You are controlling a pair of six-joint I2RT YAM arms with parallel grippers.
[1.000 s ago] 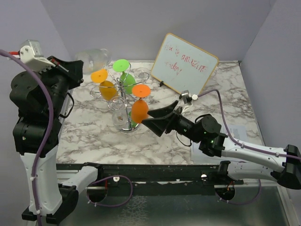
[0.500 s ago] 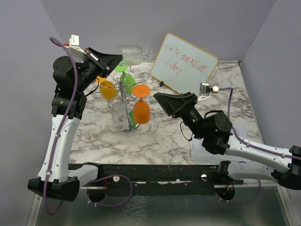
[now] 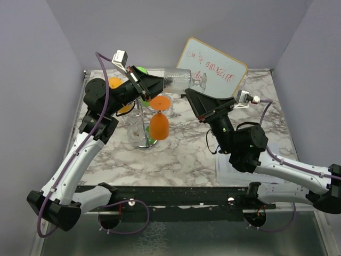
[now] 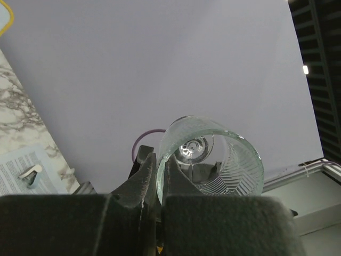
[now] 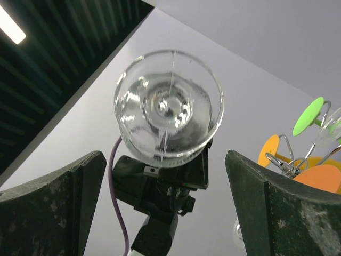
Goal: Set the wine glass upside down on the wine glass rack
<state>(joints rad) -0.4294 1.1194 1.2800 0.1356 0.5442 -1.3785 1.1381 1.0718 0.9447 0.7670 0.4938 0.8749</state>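
Top external: wine glass (image 3: 178,79) in left tool (image 3: 161,81)

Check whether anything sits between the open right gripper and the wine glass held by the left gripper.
Nothing visible does: the wine glass points its foot at the right gripper, only air between them.

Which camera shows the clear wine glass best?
Right wrist: the wine glass sits large, centred and unobstructed, seen end-on. Left wrist looks into its bowl past the left end effector. Top external shows it small, sideways.
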